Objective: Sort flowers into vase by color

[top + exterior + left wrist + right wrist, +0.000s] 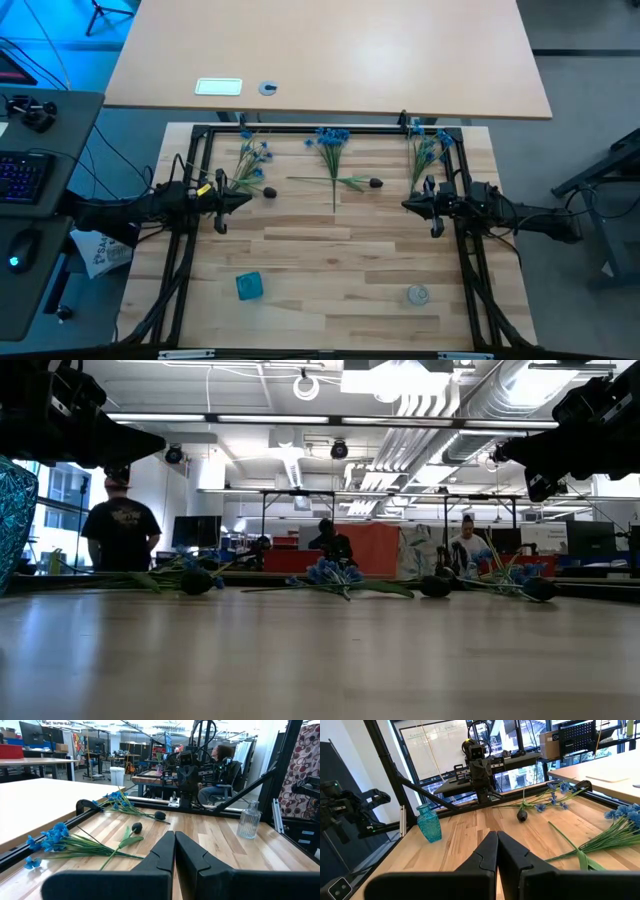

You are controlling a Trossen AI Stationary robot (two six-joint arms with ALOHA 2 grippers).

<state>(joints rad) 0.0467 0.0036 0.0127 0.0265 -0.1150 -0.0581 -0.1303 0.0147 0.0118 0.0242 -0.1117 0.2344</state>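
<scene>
1. Nearest the low camera, bare pale wooden tabletop (320,660) stretches back to the flowers.
2. Three sprigs of small bright blue blossoms lie along the far edge: left (254,155), middle (332,142) and right (428,148).
3. Dark-budded leafy stems (345,181) lie just beside them.
4. Translucent blue glass vase (249,286) and clear glass vase (417,295) stand near the front, well apart.
5. Left gripper (243,197) and right gripper (408,204) hover with fingers pressed together, holding nothing.
</scene>
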